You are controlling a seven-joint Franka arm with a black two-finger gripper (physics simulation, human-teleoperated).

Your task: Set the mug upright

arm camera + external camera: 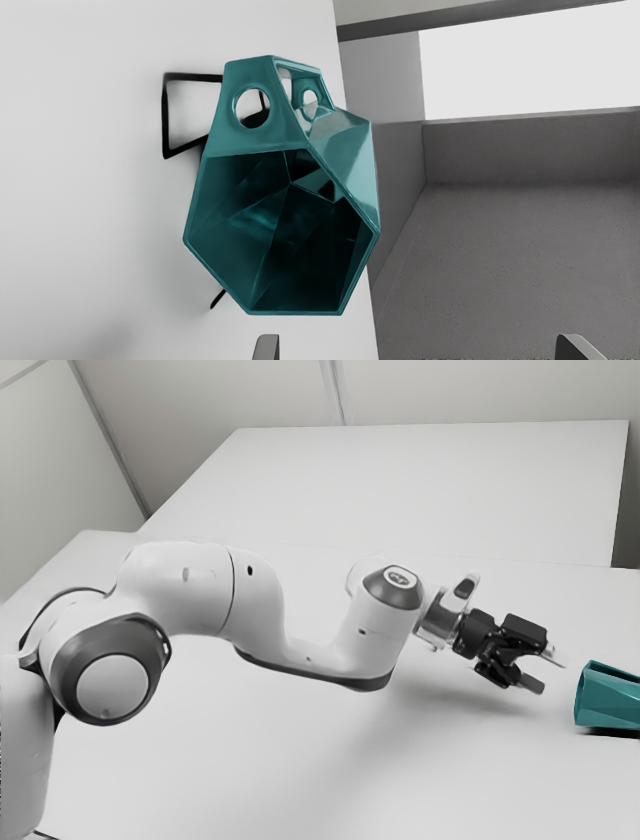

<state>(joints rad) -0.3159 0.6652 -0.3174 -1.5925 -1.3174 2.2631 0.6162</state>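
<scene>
The teal faceted mug (607,696) lies on its side at the exterior view's right edge, partly cut off there. My gripper (543,672) is open, a short way from the mug on the exterior view's left side of it, and the two are apart. In the wrist view the mug (285,135) turns its open mouth toward my hand, and its handle with round holes stands beside the rim. Both fingertips of the gripper (420,346) are spread wide with nothing between them.
The mug rests on a white table (450,760), near an edge seen in the wrist view. A second white surface (400,490) lies behind, with pale walls (200,400) around. Dark shadow outlines lie beside the mug.
</scene>
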